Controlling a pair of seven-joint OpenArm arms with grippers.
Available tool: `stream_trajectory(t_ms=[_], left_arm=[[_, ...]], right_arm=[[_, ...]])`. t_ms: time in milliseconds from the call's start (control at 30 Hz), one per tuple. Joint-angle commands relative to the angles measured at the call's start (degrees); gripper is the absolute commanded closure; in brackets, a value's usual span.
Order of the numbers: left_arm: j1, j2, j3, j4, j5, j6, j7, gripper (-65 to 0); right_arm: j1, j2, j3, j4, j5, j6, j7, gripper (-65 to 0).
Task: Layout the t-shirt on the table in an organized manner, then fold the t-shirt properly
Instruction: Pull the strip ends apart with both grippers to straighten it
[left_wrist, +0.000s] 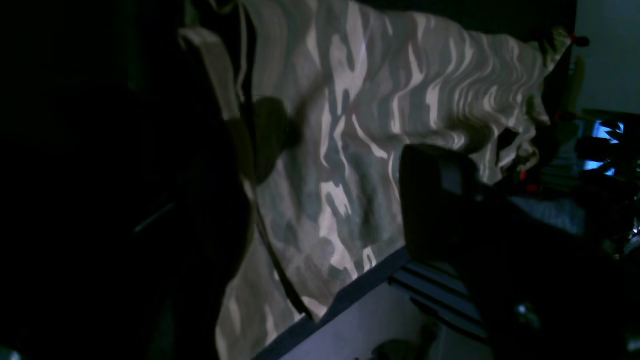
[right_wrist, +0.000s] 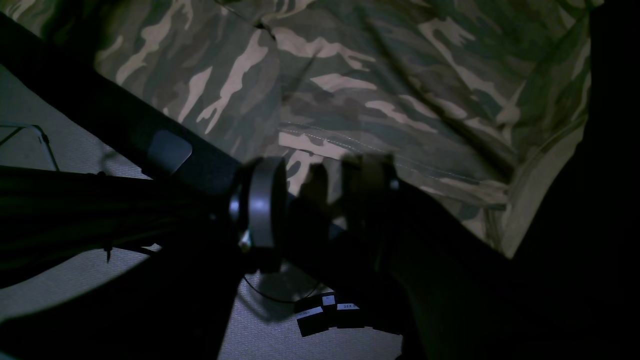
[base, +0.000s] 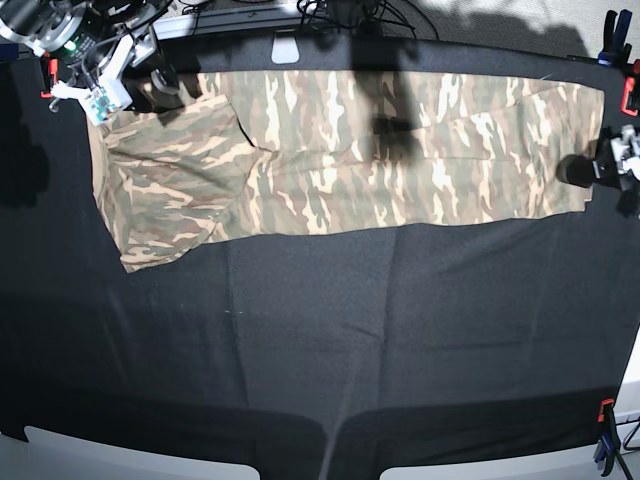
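The camouflage t-shirt (base: 340, 150) lies flat as a long band across the far part of the black table (base: 320, 340), with a sleeve folded over at its left end (base: 170, 190). My right gripper (base: 100, 98) hovers at the shirt's far left corner. In the right wrist view its dark fingers (right_wrist: 450, 260) stand apart over the hem (right_wrist: 520, 210), open. My left gripper (base: 592, 170) is at the shirt's right edge. In the left wrist view its fingers (left_wrist: 440, 200) are spread wide over the cloth (left_wrist: 350, 125), holding nothing.
Red clamps (base: 630, 95) (base: 45, 78) and a blue clamp (base: 608, 30) grip the table's far corners, and another clamp (base: 603, 425) stands at the near right. Cables and gear (base: 250, 12) lie behind the far edge. A clamp knob (right_wrist: 262, 210) sits by the table edge.
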Motion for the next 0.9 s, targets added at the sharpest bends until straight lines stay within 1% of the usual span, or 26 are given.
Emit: stream_trajectory(t_ms=[0,133,300,367,433,467,600,700,800,867], left_arm=[[-0.48,-1.25,-0.39,0.83,0.37,-0.34,0.10,-45.1],[-0.48,0.50,-0.39,0.83,3.80,-0.34,0.10,-45.1],[-0.50,1.64,-0.39,0.83,3.93,-0.34,0.10,-45.0],[-0.50,1.62,-0.39,0.83,3.93,-0.34,0.10,-43.9],[-0.50,1.64,-0.39,0.85,3.91,-0.34,0.10,-38.9],[-0.48,1.64,-0.39,0.85,3.93,-0.34,0.10,-34.7],[-0.52,1.62,-0.39,0.85,3.69,-0.34,0.10,-13.2],[-0.52,1.57,-0.39,0.85,3.67,-0.34,0.10,0.0],[-0.70,1.14,-0.39,0.90,3.72,-0.34,0.10,0.0],[-0.70,0.24,-0.39,0.90,3.76,-0.34,0.10,0.0]], right_arm=[[-0.17,0.33,0.31,1.03,1.27,0.30,1.14,-23.9],[-0.17,0.33,0.31,1.03,1.27,0.30,1.14,-23.9],[-0.17,0.33,0.31,1.03,1.27,0.30,1.14,-23.9],[-0.17,0.33,0.31,1.03,1.27,0.30,1.16,-23.9],[-0.17,0.33,0.31,1.03,1.27,0.30,1.20,-23.9],[-0.17,0.33,0.31,1.03,1.27,0.30,1.27,-23.9],[-0.17,0.33,0.31,1.03,1.27,0.30,1.33,-23.9],[-0.17,0.33,0.31,1.03,1.27,0.30,1.33,-23.9],[-0.17,0.33,0.31,1.03,1.27,0.30,1.33,-23.9],[-0.17,0.33,0.31,1.03,1.27,0.30,1.33,-23.9]])
